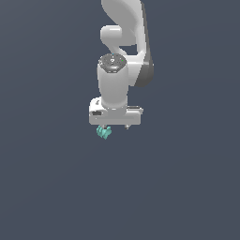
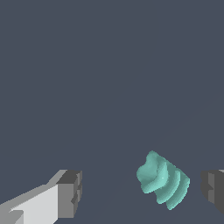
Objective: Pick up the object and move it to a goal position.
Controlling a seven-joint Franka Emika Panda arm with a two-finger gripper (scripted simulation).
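The object (image 1: 103, 132) is a small teal-green lumpy item with rounded ridges. In the exterior view it shows just under the white hand, toward that view's left. In the wrist view the object (image 2: 162, 181) lies between the two dark finger pads, nearer one pad (image 2: 213, 189) than the other pad (image 2: 71, 193), and touches neither. My gripper (image 1: 115, 127) points straight down over it. In the wrist view the gripper (image 2: 142, 192) is open, with a wide gap. Nothing is held.
A plain dark grey-blue surface (image 1: 56, 187) fills both views. The white arm (image 1: 123, 28) rises behind the hand. No other objects or goal marker show.
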